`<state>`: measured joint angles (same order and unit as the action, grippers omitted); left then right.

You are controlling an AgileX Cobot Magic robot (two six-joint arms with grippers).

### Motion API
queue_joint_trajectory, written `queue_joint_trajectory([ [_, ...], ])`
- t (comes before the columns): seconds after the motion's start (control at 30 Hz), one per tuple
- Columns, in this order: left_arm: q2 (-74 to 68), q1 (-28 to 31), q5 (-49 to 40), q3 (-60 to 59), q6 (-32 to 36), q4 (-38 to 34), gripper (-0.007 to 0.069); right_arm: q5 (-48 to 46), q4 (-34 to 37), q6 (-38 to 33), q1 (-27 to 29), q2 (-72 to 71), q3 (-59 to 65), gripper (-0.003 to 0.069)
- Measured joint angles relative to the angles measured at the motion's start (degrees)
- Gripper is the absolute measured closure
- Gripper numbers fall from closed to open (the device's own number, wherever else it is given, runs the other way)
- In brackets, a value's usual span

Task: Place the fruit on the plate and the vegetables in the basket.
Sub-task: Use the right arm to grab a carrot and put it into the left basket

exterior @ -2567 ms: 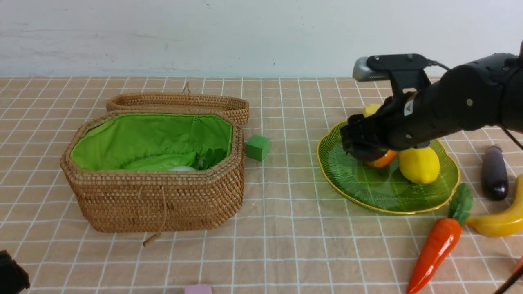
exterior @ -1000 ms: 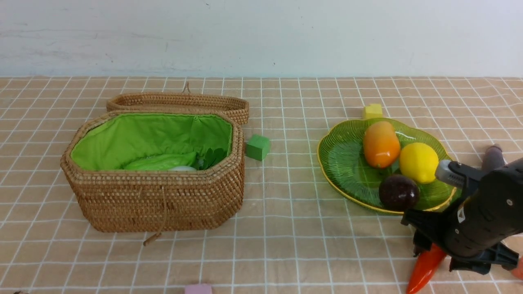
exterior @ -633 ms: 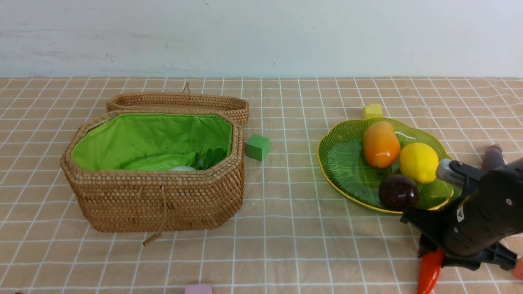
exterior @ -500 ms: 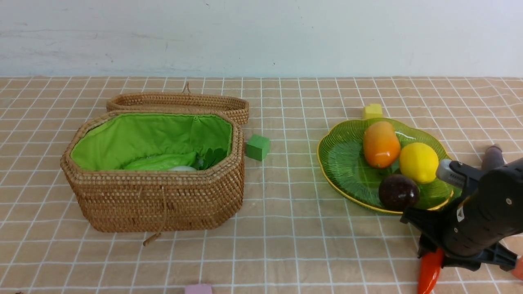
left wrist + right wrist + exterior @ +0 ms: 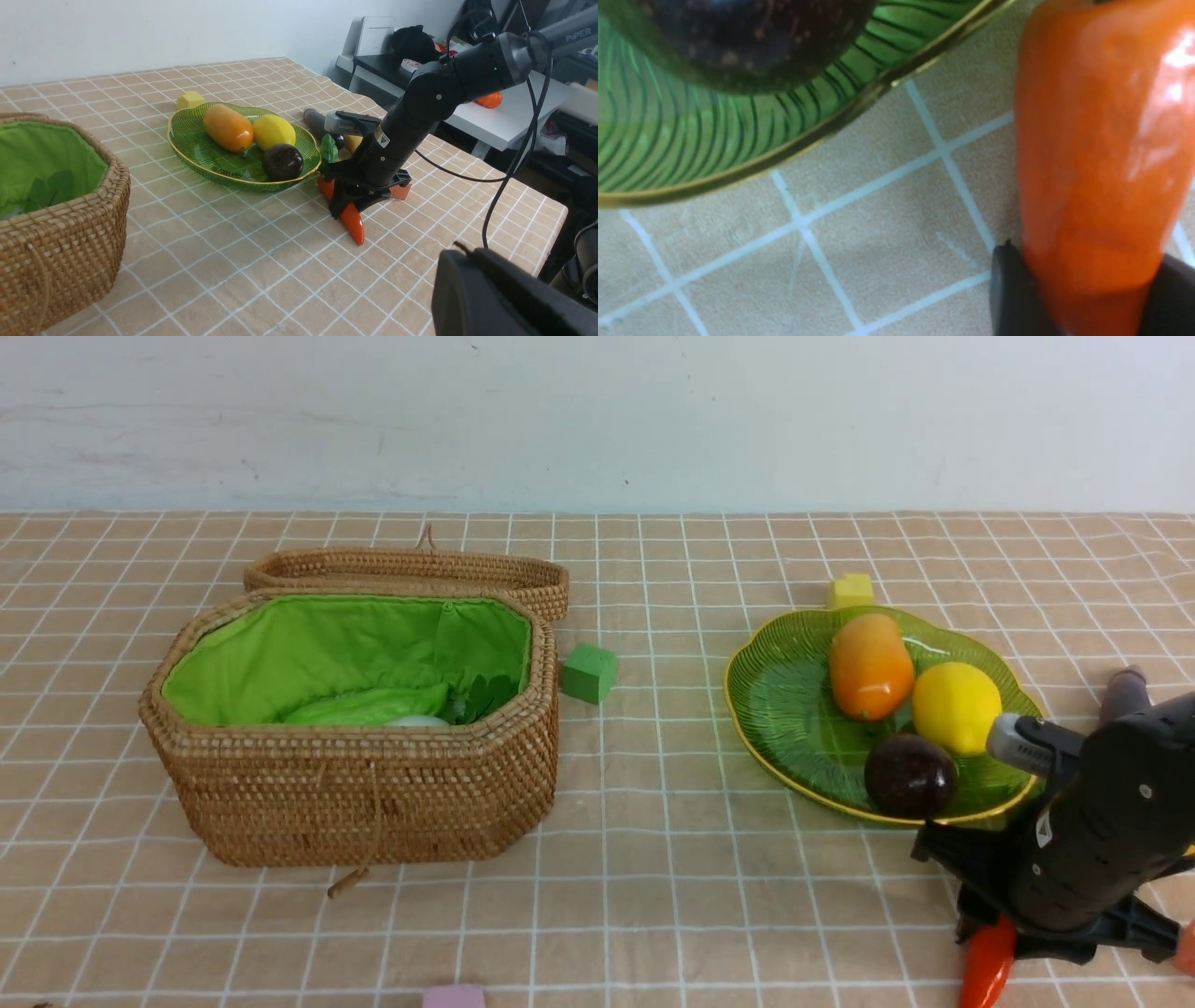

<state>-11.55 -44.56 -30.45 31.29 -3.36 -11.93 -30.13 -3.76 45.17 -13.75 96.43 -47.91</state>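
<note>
A pale, scuffed wall [image 5: 597,420] rises behind our bench [image 5: 672,915], which is covered with a tan cloth ruled in white squares. On our left we have the wicker basket [image 5: 355,803], its woven lid [image 5: 401,560] folded back behind the opening and its green lining [image 5: 308,644] showing. Inside we see the bitter gourd [image 5: 373,705] and, next to it, the white radish [image 5: 417,720] with its dark green leaves. A green block [image 5: 589,673] sits just beside the basket. Over on our right, the green glass plate [image 5: 794,709] carries the mango [image 5: 870,667], the lemon [image 5: 957,707] and the mangosteen [image 5: 910,776], with a yellow block [image 5: 850,591] just behind its rim. Our right hand [image 5: 1087,261] is pinching the carrot [image 5: 987,966] around its body, near the plate; we cannot tell whether it is clear of the cloth. The eggplant [image 5: 1125,695] lies beyond the hand, with the banana [image 5: 353,141] beside it, partly hidden by our right arm. A red block [image 5: 400,190] rests close to that hand, and a pink block [image 5: 453,997] sits at the near side of the bench. Our left hand [image 5: 467,254], dark and blurred in its own wrist view, is pressed together.
</note>
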Motion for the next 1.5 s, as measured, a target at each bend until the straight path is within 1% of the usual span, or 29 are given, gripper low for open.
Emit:
queue_joint_trajectory([
  [0.07, 0.0, 0.0, 0.0, 0.0, 0.4, 0.0, 0.0637, -1.1, -0.1, -0.1, 0.0, -0.4, 0.0, 0.0375],
  [0.17, 0.0, 0.0, 0.0, 0.0, 0.6, 0.0, 0.0636, -7.4, -0.4, -0.1, 0.0, -2.3, 0.3, 0.0376],
  [0.2, 0.0, 0.0, 0.0, 0.0, 0.7, 0.0, 0.0636, -7.8, -0.4, -0.1, 0.0, -2.6, 0.3, 0.0376],
  [0.23, 0.0, 0.0, 0.0, 0.0, 0.7, 0.0, 0.0636, -10.6, -0.7, 0.2, 0.0, -3.9, 0.3, 0.0376],
  [0.43, 0.0, 0.0, 0.0, 0.0, 2.1, 0.1, 0.0634, -19.1, -1.7, 0.9, 0.0, -12.4, -0.4, 0.0376],
  [0.57, 0.0, 0.0, 0.0, 0.0, 4.4, 2.6, 0.0634, -23.8, -0.5, -0.9, -1.6, -19.7, -3.9, 0.0376],
  [0.63, -0.1, 0.0, 0.0, 0.0, 4.1, 7.7, 0.0634, -23.2, 2.2, -6.4, -6.1, -24.6, -11.2, 0.0376],
  [0.67, -0.1, 0.0, 0.0, 0.0, 4.1, 7.7, 0.0634, -23.1, 2.6, -7.5, -6.5, -24.9, -11.8, 0.0376],
  [0.7, -0.4, 0.0, 0.0, 0.0, 2.6, 11.4, 0.0634, -21.7, 4.1, -11.5, -9.9, -25.0, -17.3, 0.0376],
  [0.73, -0.6, 0.0, 0.0, 0.0, 1.2, 13.6, 0.0634, -20.9, 4.7, -14.8, -12.1, -24.3, -20.9, 0.0376],
  [0.77, -0.6, 0.0, 0.0, 0.0, 0.9, 14.1, 0.0634, -20.7, 4.7, -15.5, -12.5, -24.3, -21.6, 0.0376],
  [0.83, -1.1, 0.0, -0.1, 0.0, -3.2, 19.6, 0.0634, -19.5, 5.8, -24.7, -17.7, -19.5, -30.4, 0.0376],
  [0.87, -1.2, 0.0, -0.2, 0.0, -7.2, 22.6, 0.0634, -19.1, 6.2, -28.8, -19.7, -16.9, -33.9, 0.0376],
  [0.9, -1.2, 0.0, -0.2, 0.0, -11.8, 26.2, 0.0634, -18.6, 6.8, -34.5, -22.2, -12.7, -38.8, 0.0376],
  [0.93, -1.2, 0.0, -0.3, 0.0, -14.5, 28.2, 0.0634, -18.4, 7.4, -38.6, -23.5, -9.9, -41.5, 0.0376],
  [0.97, -1.2, 0.0, -0.3, 0.0, -15.2, 28.7, 0.0634, -18.2, 7.8, -39.4, -24.1, -9.3, -42.8, 0.0376],
  [1.0, -1.2, 0.0, -0.4, 0.0, -18.0, 30.7, 0.0634, -18.0, 8.4, -42.5, -25.0, -6.4, -44.8, 0.0376],
  [1.03, -1.2, 0.0, -0.8, 0.0, -24.5, 35.3, 0.0634, -17.2, 9.9, -48.3, -27.0, -0.6, -50.1, 0.0376],
  [1.07, -1.2, 0.0, -0.9, 0.0, -26.2, 36.5, 0.0634, -16.5, 10.9, -51.5, -28.1, 3.1, -53.5, 0.0376],
  [1.1, -1.2, 0.0, -1.1, 0.0, -27.3, 37.2, 0.0634, -16.2, 11.1, -52.2, -28.5, 3.9, -54.8, 0.0376],
  [1.13, -1.2, 0.0, -1.4, 0.0, -30.4, 39.4, 0.0634, -15.7, 12.5, -56.4, -29.7, 8.9, -59.5, 0.0376],
  [1.17, -1.2, 0.0, -1.7, 0.0, -32.0, 40.7, 0.0634, -15.7, 13.2, -60.0, -30.6, 12.9, -62.8, 0.0376],
  [1.3, -1.2, 0.0, -2.7, 0.0, -34.6, 42.4, 0.0634, -16.7, 13.8, -69.8, -32.7, 23.9, -73.9, 0.0376],
  [1.33, -1.2, 0.0, -2.7, 0.0, -34.6, 42.4, 0.0634, -16.7, 13.8, -70.2, -32.7, 24.4, -74.4, 0.0376],
  [1.37, -1.2, 0.0, -2.7, 0.0, -34.8, 42.6, 0.0634, -16.6, 13.5, -72.8, -33.0, 27.5, -78.1, 0.0376],
  [1.4, -1.2, 0.0, -2.7, 0.0, -34.8, 42.6, 0.0634, -16.6, 13.5, -73.1, -33.0, 27.9, -78.1, 0.0376],
  [1.5, -1.2, 0.0, -2.7, 0.0, -34.8, 42.7, 0.0634, -15.9, 11.7, -74.6, -33.1, 31.4, -81.6, 0.0318],
])
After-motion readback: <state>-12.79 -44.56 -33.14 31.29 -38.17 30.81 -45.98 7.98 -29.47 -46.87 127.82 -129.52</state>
